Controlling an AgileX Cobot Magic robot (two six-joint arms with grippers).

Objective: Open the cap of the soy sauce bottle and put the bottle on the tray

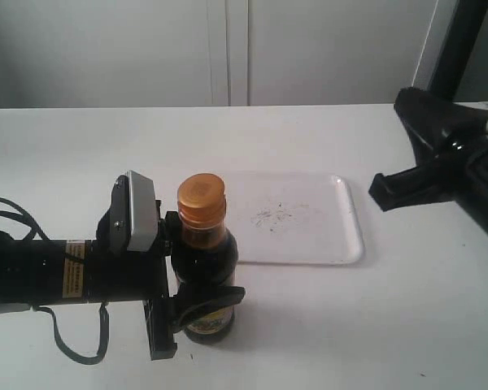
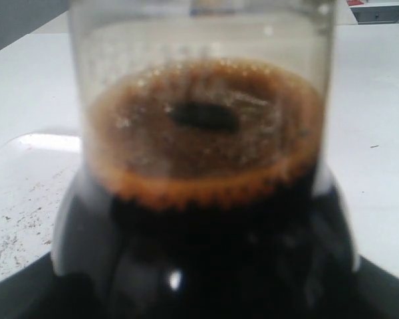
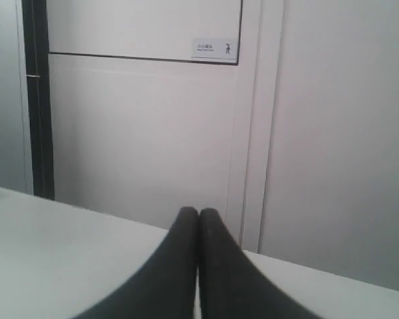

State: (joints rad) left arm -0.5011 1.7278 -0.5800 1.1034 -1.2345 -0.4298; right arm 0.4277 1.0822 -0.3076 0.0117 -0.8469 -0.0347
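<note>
Soy sauce bottle [image 1: 204, 268] is being held upright in the exterior view, pinched at its dark body by the left gripper [image 1: 197, 272], whose fingers are being pressed against both sides of it. The cap [image 1: 201, 199] is being kept closed on the neck. The bottle is standing on the table [image 1: 65, 154] just beside the near-left corner of the tray [image 1: 342, 236], outside its rim. The right gripper [image 1: 380, 192] is being held apart, off to the right of the tray.

From the left wrist, the bottle [image 2: 199, 186] is being seen blurred and close, filling the frame, with the tray [image 2: 20, 199] behind it.

From the right wrist, the fingers [image 3: 183, 266] are being pressed together on nothing, pointed at a wall panel [image 3: 139, 133].
</note>
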